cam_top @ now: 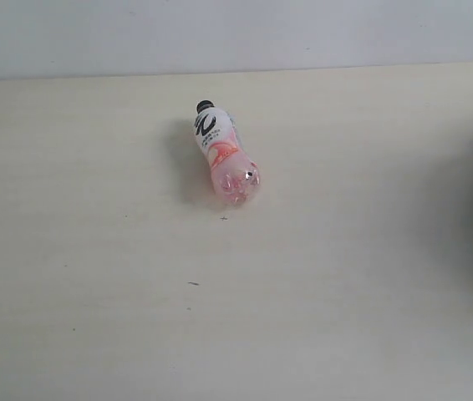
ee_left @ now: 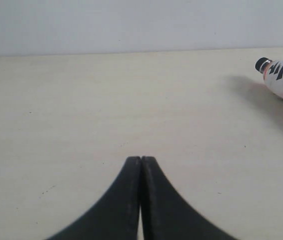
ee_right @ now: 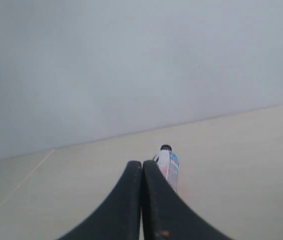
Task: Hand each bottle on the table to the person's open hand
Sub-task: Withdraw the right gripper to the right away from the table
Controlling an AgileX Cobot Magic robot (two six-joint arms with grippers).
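On the pale table (cam_top: 69, 317), a little above the middle of the exterior view, one bottle (cam_top: 224, 154) lies on its side. It has a pink-and-white label, its black cap points toward the far wall and its clear pink base faces the camera. It is the only bottle any view shows; whether more lie out of frame I cannot tell. Nothing touches it, and bare tabletop surrounds it. The left gripper (ee_left: 141, 161) has its two dark jaws pressed together with nothing between them, low over the table and well apart from the bottle. The right gripper (ee_right: 142, 164) is likewise closed and empty, and the bottle lies beyond its tips, partly hidden behind them. No person's open hand shows in any view. By my reading, this bottle's handover has not begun: reaching, opening, grasping, lifting and passing it across are all left.
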